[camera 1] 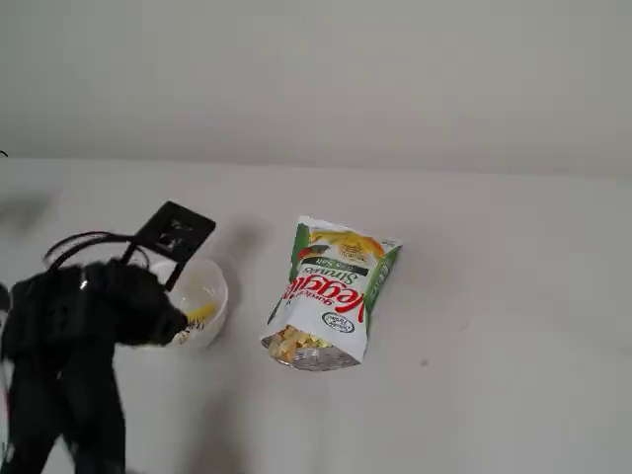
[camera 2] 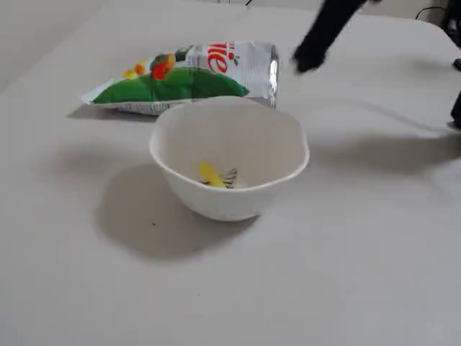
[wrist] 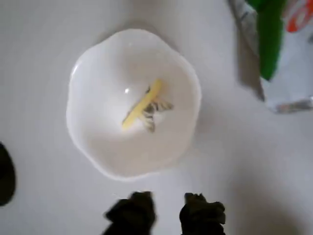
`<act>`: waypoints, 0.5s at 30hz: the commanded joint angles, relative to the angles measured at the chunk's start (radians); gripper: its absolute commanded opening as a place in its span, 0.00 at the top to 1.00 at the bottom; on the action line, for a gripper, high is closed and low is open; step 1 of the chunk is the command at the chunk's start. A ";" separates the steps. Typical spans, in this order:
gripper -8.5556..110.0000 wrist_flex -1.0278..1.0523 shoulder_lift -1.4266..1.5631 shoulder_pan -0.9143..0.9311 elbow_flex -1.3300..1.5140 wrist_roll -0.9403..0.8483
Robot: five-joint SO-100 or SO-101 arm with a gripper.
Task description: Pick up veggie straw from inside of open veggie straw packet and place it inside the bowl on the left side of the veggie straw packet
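Your veggie straw (wrist: 143,104) already lies inside the bowl (wrist: 93,147), resting diagonally across the dark floral mark at the centre of the wrist view; in a fixed view it shows as a yellow sliver low in the bowl (camera 2: 209,173). So the placing looks done, and the step in hand, as I judge it, is getting clear of the bowl without disturbing it.

To do that well, lift before you travel sideways, so neither finger catches the scalloped rim and tips the bowl. Keep the path away from the veggie straw packet (camera 1: 331,294), which lies just right of the bowl in a fixed view with its foil mouth toward the lower edge and more straws (camera 1: 294,344) showing inside. If you go back for another, approach that mouth low and along the bag's length.

The gripper (wrist: 166,210) sits at the bottom edge of the wrist view, its two dark fingertips (wrist: 132,210) parted with bare table between them: the jaws are released and carry nothing. The camera looks nearly straight down on the bowl, so the wrist is pitched downward above it. In a fixed view the arm (camera 1: 69,336) fills the lower left, its head overlapping the bowl's left rim.
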 commanded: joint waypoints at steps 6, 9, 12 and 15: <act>0.93 -0.081 0.518 0.276 0.357 0.469; 0.92 -0.126 0.588 0.351 0.488 0.600; 0.93 -0.132 0.609 0.408 0.575 0.678; 0.93 -0.175 0.641 0.445 0.690 0.699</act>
